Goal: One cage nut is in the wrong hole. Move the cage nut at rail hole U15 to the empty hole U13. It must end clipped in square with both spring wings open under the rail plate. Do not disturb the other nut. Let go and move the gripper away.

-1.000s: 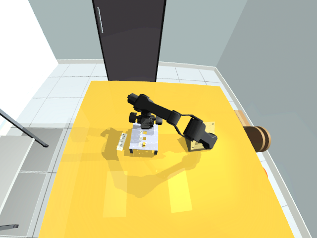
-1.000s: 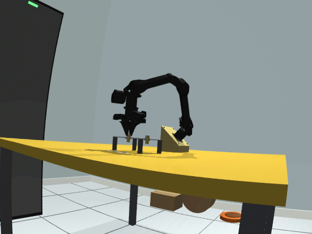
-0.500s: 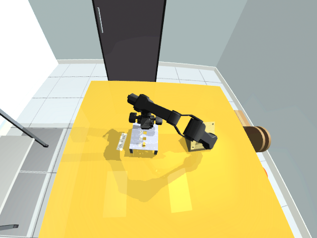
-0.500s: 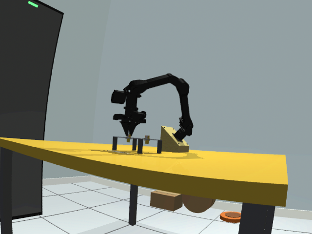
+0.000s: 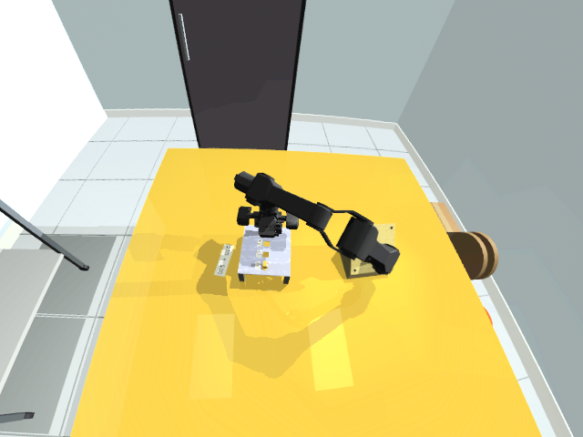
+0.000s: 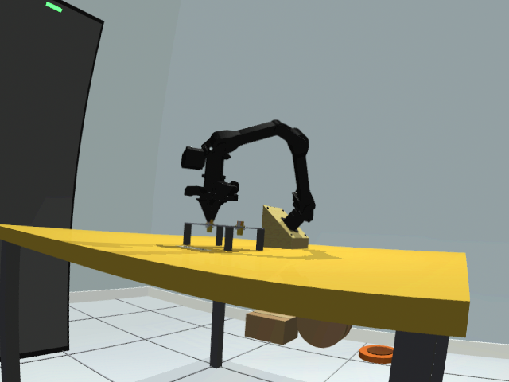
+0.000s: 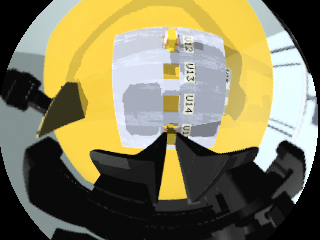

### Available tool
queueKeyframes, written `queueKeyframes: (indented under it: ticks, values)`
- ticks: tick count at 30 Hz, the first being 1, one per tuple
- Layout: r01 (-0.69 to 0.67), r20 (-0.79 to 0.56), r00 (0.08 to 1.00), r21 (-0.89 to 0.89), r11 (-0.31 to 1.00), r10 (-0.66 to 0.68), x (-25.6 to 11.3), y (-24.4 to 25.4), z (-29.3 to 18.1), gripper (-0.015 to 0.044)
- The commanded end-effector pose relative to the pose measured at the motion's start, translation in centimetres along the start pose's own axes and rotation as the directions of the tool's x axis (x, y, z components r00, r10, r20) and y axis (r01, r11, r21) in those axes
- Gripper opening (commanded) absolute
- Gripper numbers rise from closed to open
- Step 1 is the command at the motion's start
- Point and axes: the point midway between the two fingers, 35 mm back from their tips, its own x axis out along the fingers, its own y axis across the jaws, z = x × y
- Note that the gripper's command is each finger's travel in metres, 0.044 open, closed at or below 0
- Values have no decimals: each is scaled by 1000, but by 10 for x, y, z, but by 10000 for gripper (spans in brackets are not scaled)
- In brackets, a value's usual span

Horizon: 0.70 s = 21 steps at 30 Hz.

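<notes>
1. Gripper (image 5: pixel 271 228) (image 6: pixel 210 220) (image 7: pixel 171 134): nearly shut, fingertips clenched on the U15 nut (image 6: pixel 209 227) (image 7: pixel 171 139), which sits in its hole.
2. I'd firm the pinch, then lift straight up, keeping it square so the wings clear the rail plate (image 5: pixel 279 264) (image 6: pixel 254 228) (image 7: pixel 140 65).
3. Nearer: empty U13 (image 5: pixel 266 254) (image 7: pixel 171 71), then the other nut (image 5: pixel 265 265) (image 6: pixel 240 228) (image 7: pixel 171 40).

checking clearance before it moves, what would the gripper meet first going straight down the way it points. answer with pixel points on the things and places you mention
The cage nut (image 6: pixel 210 227) (image 7: pixel 171 129) at U15, right at the tips of the gripper (image 6: pixel 210 222) (image 7: pixel 171 134); beyond it, probably the table top (image 5: pixel 329 409) (image 6: pixel 349 271), though depth is hard to judge.
</notes>
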Motion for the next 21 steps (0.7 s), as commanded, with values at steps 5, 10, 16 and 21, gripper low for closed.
queueKeyframes:
  ticks: [5, 10, 16, 21]
  values:
    - [0, 0, 1000, 0, 1000, 0, 0, 0, 0, 31]
    - [0, 0, 1000, 0, 1000, 0, 0, 0, 0, 31]
    - [0, 0, 1000, -2, 1000, 0, 0, 0, 0, 31]
    - [1, 0, 1000, -7, 1000, -1, 0, 1, 1, 31]
